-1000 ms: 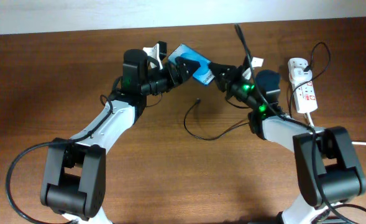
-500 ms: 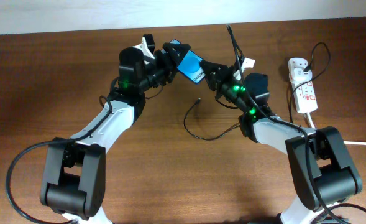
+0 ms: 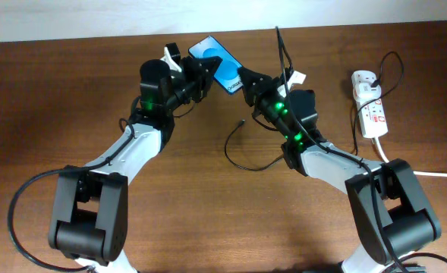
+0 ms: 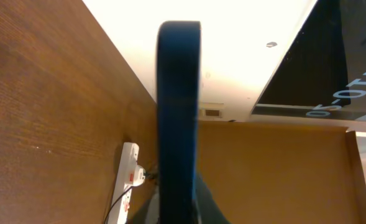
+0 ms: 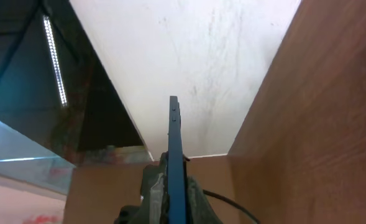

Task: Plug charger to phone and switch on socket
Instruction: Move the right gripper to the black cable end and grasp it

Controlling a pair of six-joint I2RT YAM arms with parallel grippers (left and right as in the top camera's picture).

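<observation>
The phone (image 3: 216, 61), its blue screen lit, is held off the wooden table near the far edge, between both arms. My left gripper (image 3: 203, 70) is shut on its left end and my right gripper (image 3: 243, 79) is shut on its right end. Each wrist view shows the phone edge-on between the fingers: left wrist phone (image 4: 179, 112), right wrist phone (image 5: 175, 155). The charger (image 3: 246, 161) lies as a thin black loop on the table, its free tip (image 3: 242, 121) below the phone and apart from it. The socket (image 3: 369, 105) lies at the far right and also shows as socket (image 4: 130, 171).
A thick white cord (image 3: 445, 175) runs off the right edge from the socket. The table's far edge meets a white wall (image 3: 71, 19) just behind the phone. Both arm bases (image 3: 86, 220) stand at the near edge.
The phone has moved left and toward the far edge with both arms. My left gripper, open a second ago, has shut on the phone. The right grip is unchanged.
</observation>
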